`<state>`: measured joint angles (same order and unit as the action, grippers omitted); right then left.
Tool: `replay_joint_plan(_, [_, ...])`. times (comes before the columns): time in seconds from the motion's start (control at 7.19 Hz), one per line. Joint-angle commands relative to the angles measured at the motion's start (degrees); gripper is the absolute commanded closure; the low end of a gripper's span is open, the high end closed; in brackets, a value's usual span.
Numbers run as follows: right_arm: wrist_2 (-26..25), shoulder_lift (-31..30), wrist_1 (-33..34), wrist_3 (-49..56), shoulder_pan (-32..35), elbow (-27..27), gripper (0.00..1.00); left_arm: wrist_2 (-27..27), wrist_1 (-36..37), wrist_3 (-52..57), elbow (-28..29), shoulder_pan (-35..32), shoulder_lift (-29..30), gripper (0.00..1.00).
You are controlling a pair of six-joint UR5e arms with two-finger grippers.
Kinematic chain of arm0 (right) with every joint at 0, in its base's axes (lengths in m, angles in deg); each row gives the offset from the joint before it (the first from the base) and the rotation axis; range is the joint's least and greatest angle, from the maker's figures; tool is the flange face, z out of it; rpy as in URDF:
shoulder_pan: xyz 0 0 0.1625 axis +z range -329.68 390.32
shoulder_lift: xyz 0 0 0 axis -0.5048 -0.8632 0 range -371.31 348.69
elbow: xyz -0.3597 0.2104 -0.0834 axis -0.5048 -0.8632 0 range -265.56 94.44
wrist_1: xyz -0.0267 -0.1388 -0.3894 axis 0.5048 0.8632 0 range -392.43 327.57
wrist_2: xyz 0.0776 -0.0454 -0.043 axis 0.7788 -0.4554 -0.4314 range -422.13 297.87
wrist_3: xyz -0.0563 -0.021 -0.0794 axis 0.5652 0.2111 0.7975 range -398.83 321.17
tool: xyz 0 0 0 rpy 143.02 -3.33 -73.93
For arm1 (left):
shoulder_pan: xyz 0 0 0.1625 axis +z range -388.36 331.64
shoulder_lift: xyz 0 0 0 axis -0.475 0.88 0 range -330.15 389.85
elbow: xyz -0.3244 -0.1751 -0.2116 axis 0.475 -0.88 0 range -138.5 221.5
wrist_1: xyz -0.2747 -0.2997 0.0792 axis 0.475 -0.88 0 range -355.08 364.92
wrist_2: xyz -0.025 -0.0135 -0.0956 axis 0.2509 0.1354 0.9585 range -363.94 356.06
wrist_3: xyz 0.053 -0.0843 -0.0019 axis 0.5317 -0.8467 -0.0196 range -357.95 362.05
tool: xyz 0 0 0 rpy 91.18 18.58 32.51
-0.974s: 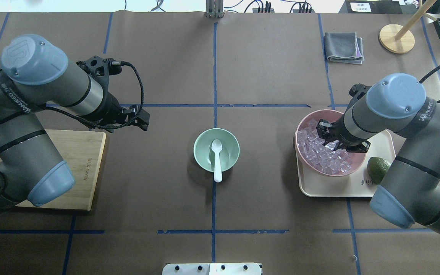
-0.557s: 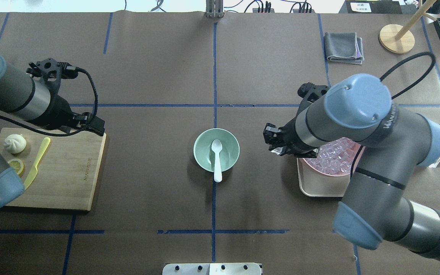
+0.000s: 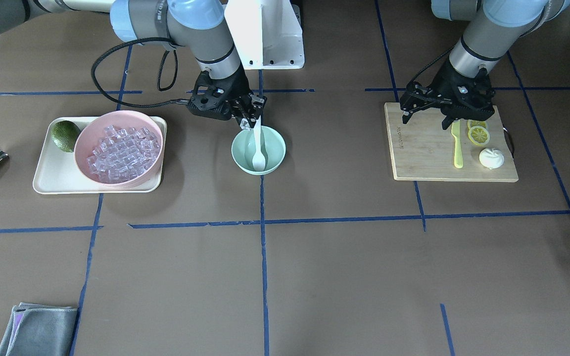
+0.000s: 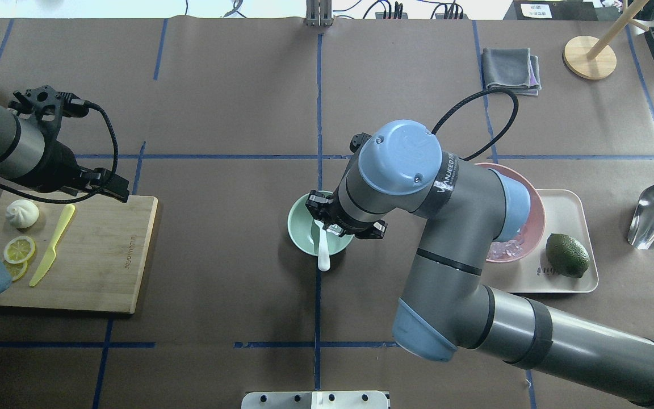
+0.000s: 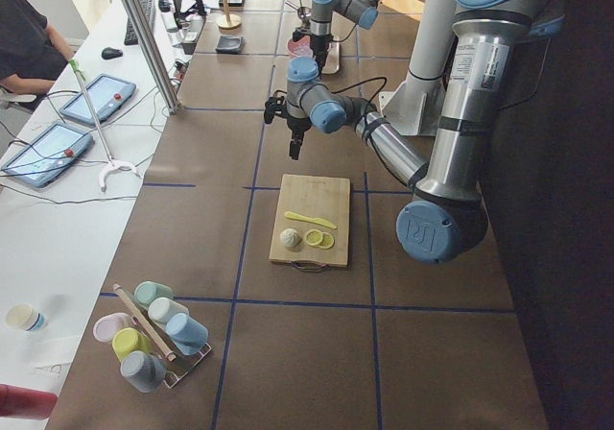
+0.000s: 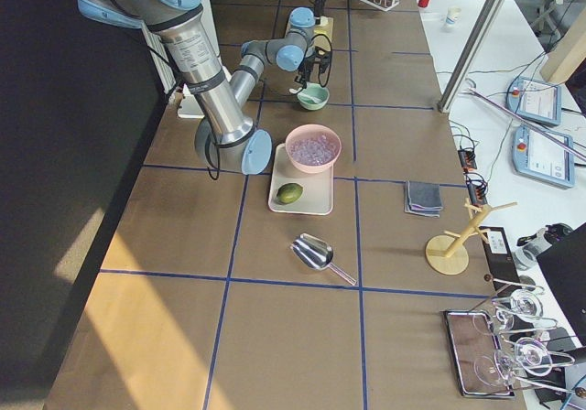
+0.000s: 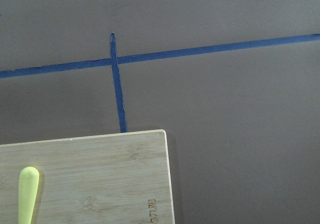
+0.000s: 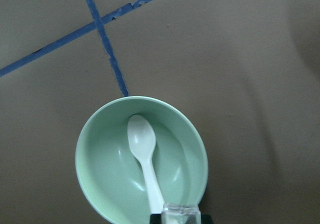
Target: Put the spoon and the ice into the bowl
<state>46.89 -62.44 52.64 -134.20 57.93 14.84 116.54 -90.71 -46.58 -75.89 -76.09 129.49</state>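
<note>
You had the right gripper [image 3: 248, 120] clenched on one small clear ice cube [image 8: 181, 212], poised above the robot-side edge of the small mint-green bowl [image 8: 82, 149]. The white plastic spoon [image 8: 142, 144] lay in that bowl, scoop down, handle over the rim. Your left gripper [image 3: 424, 118] hung released above the far edge of the wooden cutting board [image 3: 423, 153].
</note>
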Motion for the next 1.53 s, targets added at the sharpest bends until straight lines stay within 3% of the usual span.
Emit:
replay_joint_plan(0.0, [-0.3, 0.9, -3.1, -0.3, -0.6, -2.9, 0.42, 0.0, -0.1, 0.0, 0.0, 0.0, 0.0, 0.0])
replay_joint_plan(0.14, [-0.3, 0.9, -3.0, -0.1, -0.6, -3.3, 0.14, -0.1, 0.0, -0.1, 0.0, 0.0, 0.1, 0.0])
replay_joint_plan(0.56, [1.4, -1.1, -2.8, 0.4, 2.4, -1.2, 0.1, -0.1, 0.0, 0.1, 0.1, -0.1, -0.2, 0.0])
replay_joint_plan(0.83, [10.8, -15.9, -2.5, 8.6, 11.5, 10.9, 0.09, 0.1, -0.1, 0.3, 0.0, -0.6, -1.2, 0.0])
replay_joint_plan(0.97, [15.0, -24.3, -2.6, 16.4, 17.4, 14.9, 0.01, 0.2, -0.1, 0.4, -0.1, -1.5, -1.8, 0.0])
replay_joint_plan(1.25, [23.0, -35.3, -2.6, 36.0, 30.3, 16.5, 0.01, 0.4, 0.1, 10.1, -0.2, -5.1, -6.1, 0.0])
replay_joint_plan(1.39, [23.9, -41.1, -2.6, 48.1, 34.8, 16.2, 0.01, 0.4, 0.3, 17.1, -0.4, -8.0, -9.8, 0.0])
